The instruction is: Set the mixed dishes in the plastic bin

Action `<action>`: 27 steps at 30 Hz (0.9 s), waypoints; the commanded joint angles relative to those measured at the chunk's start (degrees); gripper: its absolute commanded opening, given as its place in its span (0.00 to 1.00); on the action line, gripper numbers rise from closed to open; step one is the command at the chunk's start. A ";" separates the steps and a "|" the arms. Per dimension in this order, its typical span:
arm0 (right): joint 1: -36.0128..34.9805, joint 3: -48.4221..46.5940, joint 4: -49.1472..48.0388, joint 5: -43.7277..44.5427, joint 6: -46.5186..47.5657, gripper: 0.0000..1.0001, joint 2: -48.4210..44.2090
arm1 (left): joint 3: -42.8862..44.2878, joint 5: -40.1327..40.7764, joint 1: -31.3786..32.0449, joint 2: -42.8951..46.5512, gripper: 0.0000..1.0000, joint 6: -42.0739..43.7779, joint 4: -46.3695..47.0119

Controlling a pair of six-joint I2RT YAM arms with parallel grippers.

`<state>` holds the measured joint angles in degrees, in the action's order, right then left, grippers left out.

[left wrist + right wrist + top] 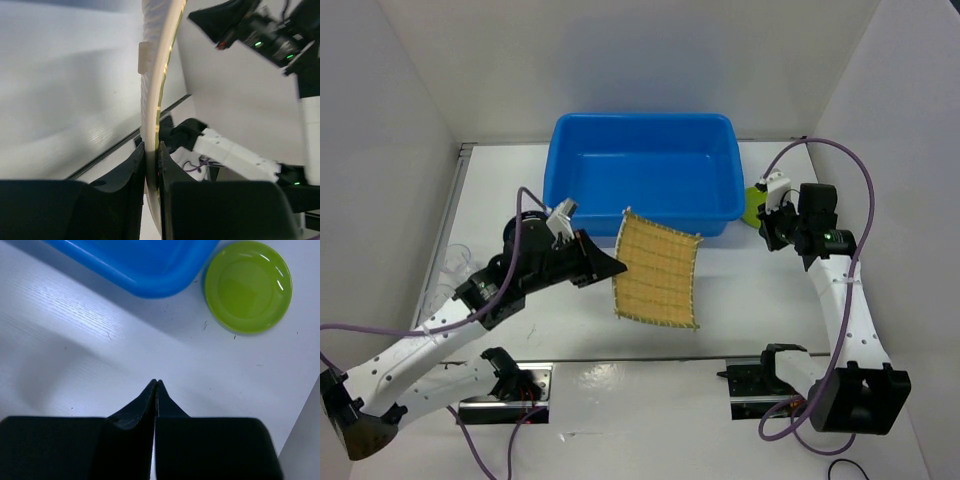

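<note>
My left gripper (616,263) is shut on the left edge of the square tan bamboo mat (658,270), which hangs tilted in the air just in front of the blue plastic bin (645,170). In the left wrist view the mat (159,75) shows edge-on, pinched between my fingers (172,165). The lime-green plate (248,286) lies on the table by the bin's right front corner (145,265). My right gripper (156,383) hovers shut and empty over the table near that plate (754,206). Clear plastic cups (455,264) stand at the far left.
White walls enclose the table on the left, back and right. The right arm (235,150) crosses the left wrist view beyond the mat. A dark seam (650,360) runs across the table near the arm bases.
</note>
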<state>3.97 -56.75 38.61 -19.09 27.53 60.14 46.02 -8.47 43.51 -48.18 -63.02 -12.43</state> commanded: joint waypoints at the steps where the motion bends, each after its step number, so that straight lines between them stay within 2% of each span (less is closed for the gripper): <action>1: 2.18 -0.03 -1.78 -1.12 0.16 0.00 -0.37 | 13.10 -3.82 -2.45 -3.39 0.00 1.40 1.54; 2: 2.71 -0.03 -2.31 -0.60 -0.37 0.00 -0.37 | 20.18 -6.36 -4.90 -5.32 0.00 2.37 0.74; 6: 5.17 0.59 -2.31 -0.07 -0.37 0.00 -0.37 | 33.57 -14.10 -12.03 -19.01 0.00 4.49 0.02; 8: 6.04 0.59 -2.31 -0.07 -0.37 0.00 -0.37 | 36.06 -16.83 -16.58 -23.16 0.00 3.79 3.80; 11: 8.42 1.11 -2.31 -0.07 -0.37 0.00 -1.07 | 41.33 -19.91 -20.64 -35.00 0.00 3.79 6.00; 15: 10.27 1.64 -2.31 -0.60 -0.37 0.00 -2.48 | 41.34 -24.66 -26.27 -45.14 0.00 -0.07 17.31; 23: 10.80 2.17 -3.45 0.72 -0.99 0.00 -3.01 | 53.81 -24.67 -28.47 -67.44 0.00 -1.22 19.98; 27: 10.80 2.17 -3.98 1.87 -1.51 0.00 -3.01 | 57.16 -23.26 -29.00 -74.06 0.00 -1.22 19.98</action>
<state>14.41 -54.72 37.47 -18.17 26.81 58.35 98.08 -28.95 14.87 -121.75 -62.96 0.34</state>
